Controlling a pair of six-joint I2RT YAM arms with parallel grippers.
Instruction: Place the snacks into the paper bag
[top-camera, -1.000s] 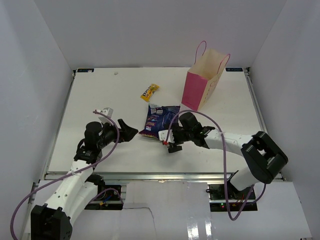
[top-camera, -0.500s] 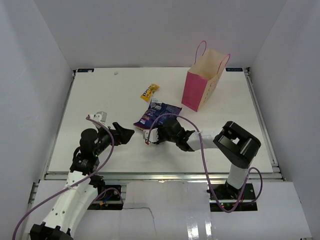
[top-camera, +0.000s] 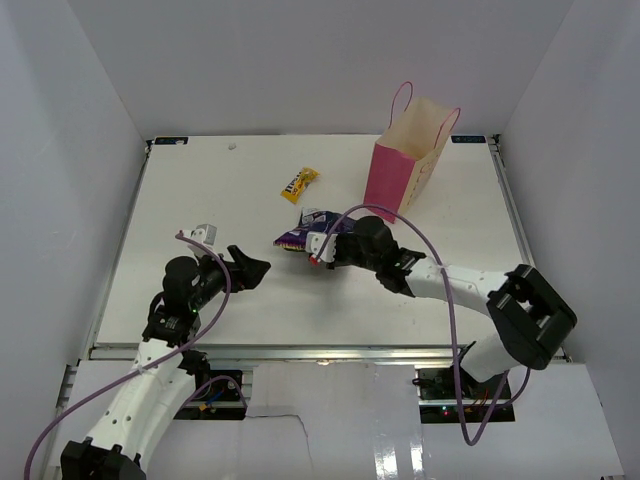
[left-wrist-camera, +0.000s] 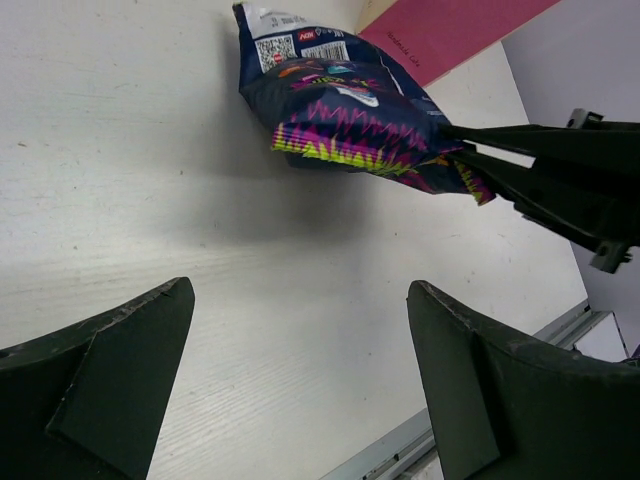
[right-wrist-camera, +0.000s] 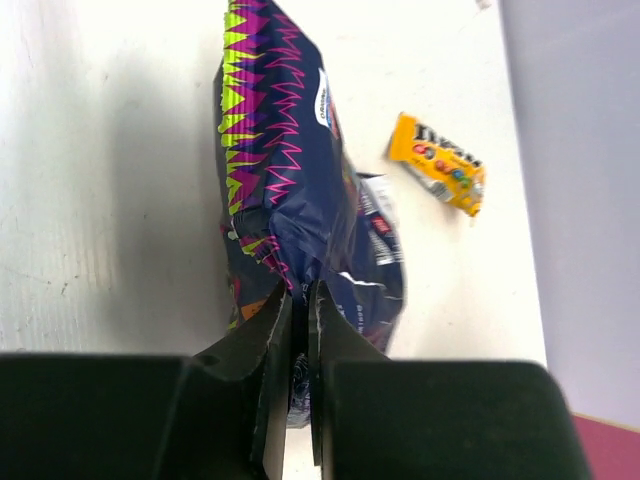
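As R end effector (right-wrist-camera: 300, 305) grips 1 snack bag (right-wrist-camera: 285, 170), L (left-wrist-camera: 300, 290) wide, 1 yellow pkt (right-wrist-camera: 437, 163), 1 paper bag (top-camera: 395, 180)

Open table (top-camera: 470, 235) lay between the paper bag (top-camera: 400, 172) and the right gripper (top-camera: 316, 248) pinching the dark snack bag (top-camera: 300, 237), with the yellow packet (top-camera: 299, 184) off to the left of that gap. The paper bag's mouth seemed open from above, its handles (top-camera: 401, 100) standing at the rim; the left gripper (top-camera: 258, 268) sat apart, left of the dark snack bag.
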